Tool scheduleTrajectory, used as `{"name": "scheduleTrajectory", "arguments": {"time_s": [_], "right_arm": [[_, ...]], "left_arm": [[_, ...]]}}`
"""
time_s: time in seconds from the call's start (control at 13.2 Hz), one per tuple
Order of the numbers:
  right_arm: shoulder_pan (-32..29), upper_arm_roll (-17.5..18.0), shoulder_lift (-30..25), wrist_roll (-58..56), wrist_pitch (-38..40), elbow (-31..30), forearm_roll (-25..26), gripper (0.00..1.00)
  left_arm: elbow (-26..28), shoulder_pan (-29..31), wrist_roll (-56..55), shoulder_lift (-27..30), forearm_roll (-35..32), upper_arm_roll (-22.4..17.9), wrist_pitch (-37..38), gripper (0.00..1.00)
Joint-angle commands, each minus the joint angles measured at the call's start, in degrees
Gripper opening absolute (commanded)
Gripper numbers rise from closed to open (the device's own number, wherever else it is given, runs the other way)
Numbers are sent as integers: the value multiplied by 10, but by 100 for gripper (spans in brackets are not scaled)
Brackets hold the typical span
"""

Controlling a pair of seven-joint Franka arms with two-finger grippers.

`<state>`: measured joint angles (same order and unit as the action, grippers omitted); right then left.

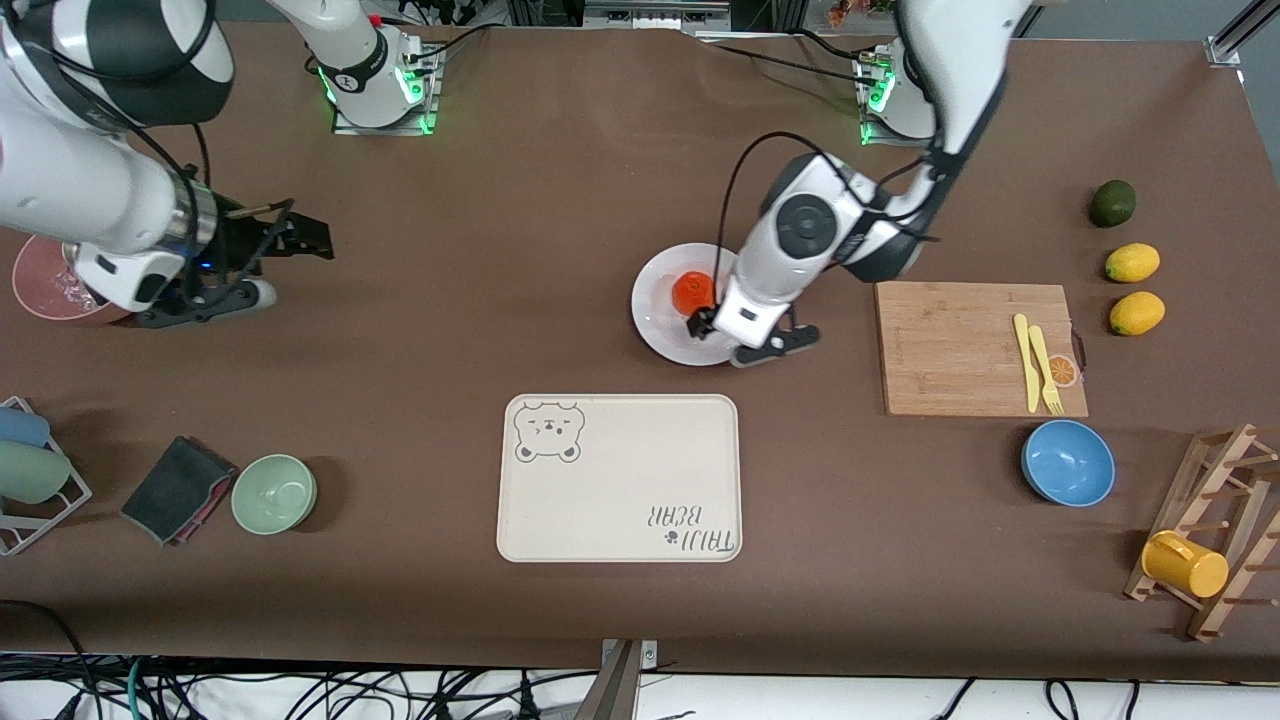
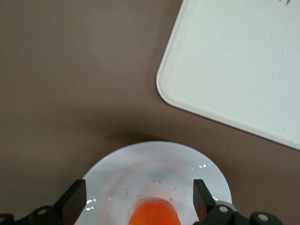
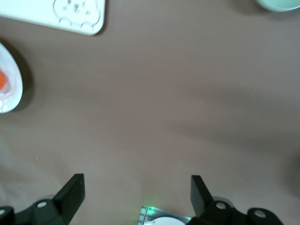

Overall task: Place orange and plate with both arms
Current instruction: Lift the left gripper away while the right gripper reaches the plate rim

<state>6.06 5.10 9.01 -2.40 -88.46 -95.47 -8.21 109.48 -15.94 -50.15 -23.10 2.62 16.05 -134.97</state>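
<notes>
Both grippers stood apart: left gripper (image 2: 139, 199) straddled the orange (image 2: 154, 212) on the plate (image 2: 112, 168); right gripper (image 3: 136, 194) waited over bare table (image 3: 154, 103).

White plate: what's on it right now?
The orange sits on the plate, with the left hand open around it, fingers apart and not gripping. A few small specks show on the plate. The arm covers the plate's edge toward the cutting board.
</notes>
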Motion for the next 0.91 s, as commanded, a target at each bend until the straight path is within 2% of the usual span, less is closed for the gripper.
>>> {"name": "scheduleTrajectory", "arguments": {"time_s": [0.0,0.08,0.3,0.38,0.45,0.68,0.83], "right_arm": [[15,-1,56,1,-18,11,-110,100],[16,0,83,3,-42,10,-165,100],[57,0,147,2,-123,7,-260,100],[77,0,174,2,-160,4,-309,100],[96,0,197,2,-200,2,-358,100],[163,1,254,-19,-319,-2,-456,100],[194,0,280,-85,-377,-8,-551,100]], "left_arm": [[17,64,100,78,3,5,50,100],[16,91,149,97,3,5,74,100],[15,145,242,148,3,0,138,100],[15,157,252,162,3,-8,156,100],[13,162,267,175,3,-21,181,100],[1,170,363,212,2,-80,238,100],[-52,170,384,215,-8,-108,327,100]]}}
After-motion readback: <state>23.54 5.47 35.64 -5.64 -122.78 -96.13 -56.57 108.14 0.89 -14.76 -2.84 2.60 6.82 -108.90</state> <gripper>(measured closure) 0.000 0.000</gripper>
